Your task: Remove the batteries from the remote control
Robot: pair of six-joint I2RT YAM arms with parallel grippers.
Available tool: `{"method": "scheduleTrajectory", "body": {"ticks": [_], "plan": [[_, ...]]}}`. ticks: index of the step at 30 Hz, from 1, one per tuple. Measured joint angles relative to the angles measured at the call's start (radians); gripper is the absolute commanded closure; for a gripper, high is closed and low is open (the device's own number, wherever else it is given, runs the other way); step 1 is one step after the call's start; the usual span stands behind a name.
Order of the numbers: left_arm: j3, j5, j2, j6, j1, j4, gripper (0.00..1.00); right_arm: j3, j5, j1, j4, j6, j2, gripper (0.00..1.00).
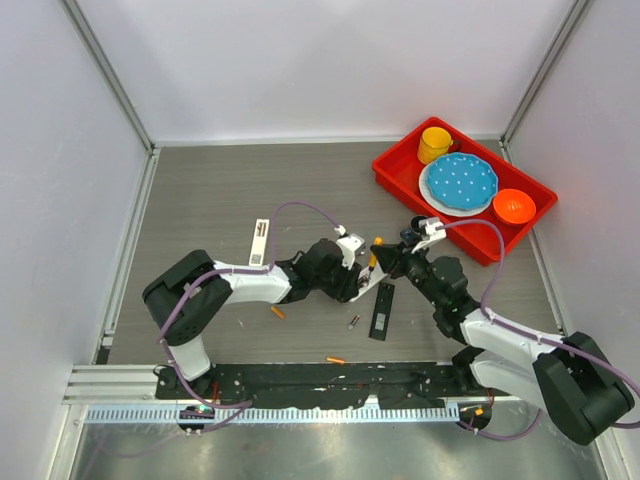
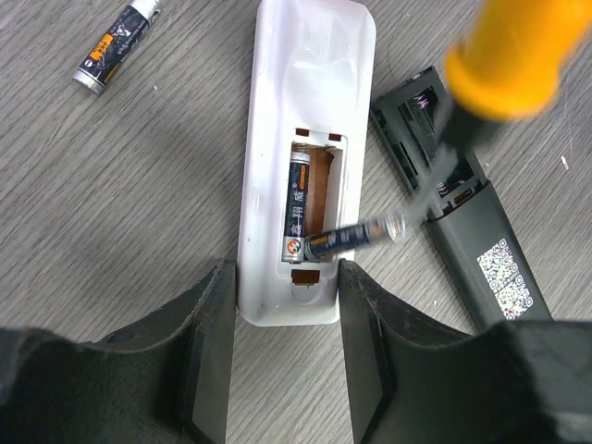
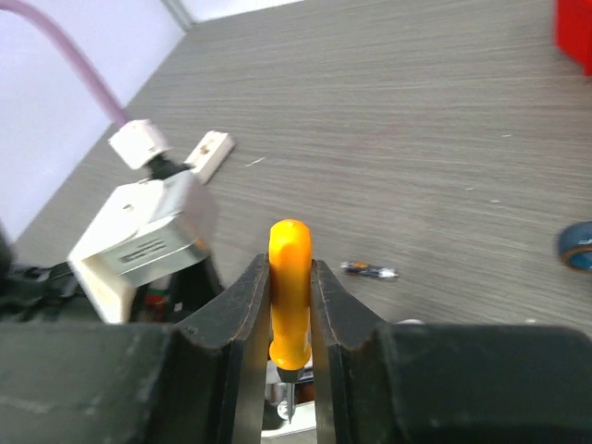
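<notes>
A white remote [image 2: 305,102] lies back up with its battery bay open. One dark battery [image 2: 298,199] lies in the bay, and a second [image 2: 335,241] is tilted up across the bay's near end at the screwdriver tip. My left gripper [image 2: 287,277] is shut on the near end of the white remote, seen from above [image 1: 350,276]. My right gripper [image 3: 289,277] is shut on the orange screwdriver handle [image 3: 289,296], shaft pointing down into the bay; it is just right of the left gripper [image 1: 392,260]. A loose dark battery [image 2: 116,46] lies on the table.
A black remote [image 1: 382,310] with an empty bay lies right of the white one. Loose batteries lie near the front: orange ones [image 1: 278,312] [image 1: 336,359] and a dark one [image 1: 353,322]. A second white remote [image 1: 260,242] lies left. A red bin [image 1: 398,178] with dishes stands back right.
</notes>
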Motion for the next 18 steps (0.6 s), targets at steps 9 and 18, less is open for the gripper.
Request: {"method": "scheduleTrajectory", "body": {"ticks": [9,18], "plan": [[0.001,0.000,0.000,0.000,0.000,0.003,1.00,0.000,-0.112,0.016,-0.041,0.072,-0.013,0.99],[0.000,-0.004,-0.008,-0.003,0.000,0.000,0.99,0.000,-0.096,0.015,-0.112,0.075,-0.042,0.99]]}}
